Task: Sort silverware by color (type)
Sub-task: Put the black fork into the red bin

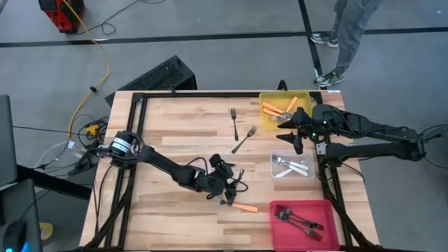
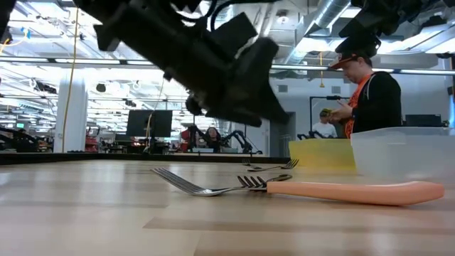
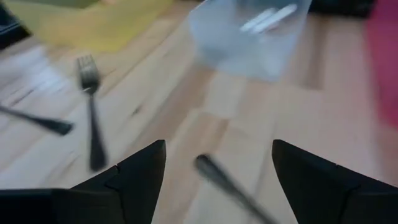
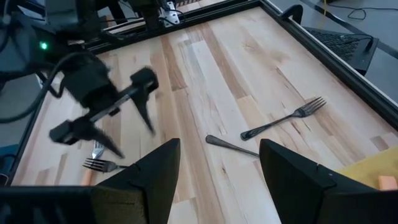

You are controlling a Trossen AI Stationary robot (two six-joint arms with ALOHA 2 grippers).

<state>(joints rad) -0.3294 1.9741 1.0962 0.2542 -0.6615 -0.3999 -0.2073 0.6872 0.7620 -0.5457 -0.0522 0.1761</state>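
Above the orange-handled fork (image 1: 244, 207), left hand (image 1: 231, 183) hovers open; no writing legible.

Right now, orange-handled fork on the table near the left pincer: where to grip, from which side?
Grip the orange-handled fork mid-handle, coming straight down from above. It lies flat on the wood, and the orange handle is its thickest part and points toward the red bin. Its tines overlap a dark fork, so avoid that end. The open left pincer hovers right beside it.
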